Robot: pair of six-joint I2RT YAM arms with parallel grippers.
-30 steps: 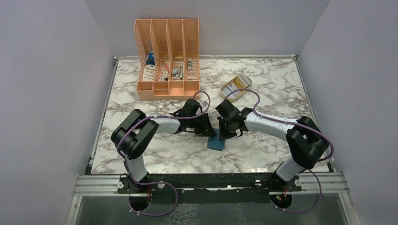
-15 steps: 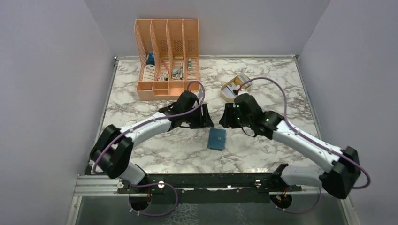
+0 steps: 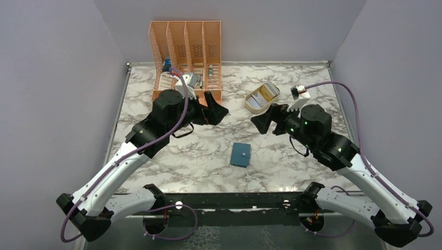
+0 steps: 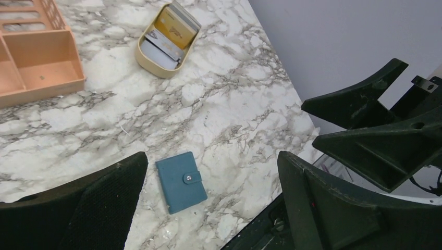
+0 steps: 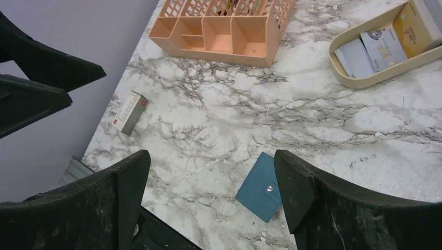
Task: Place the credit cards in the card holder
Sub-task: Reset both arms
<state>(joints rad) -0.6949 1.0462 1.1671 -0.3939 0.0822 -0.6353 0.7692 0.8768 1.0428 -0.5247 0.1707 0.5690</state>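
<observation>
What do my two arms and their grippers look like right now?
The left arm and right arm have white links with chunky black joints. A purple cable loops along each. The left gripper and right gripper have black, wedge-shaped fingers. Small green lights glow on the right arm.

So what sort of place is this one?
Likely a lab test cell: marble-pattern table boxed in by plain grey walls, metal rail at its near edge, staged props like a file rack and wallet.
</observation>
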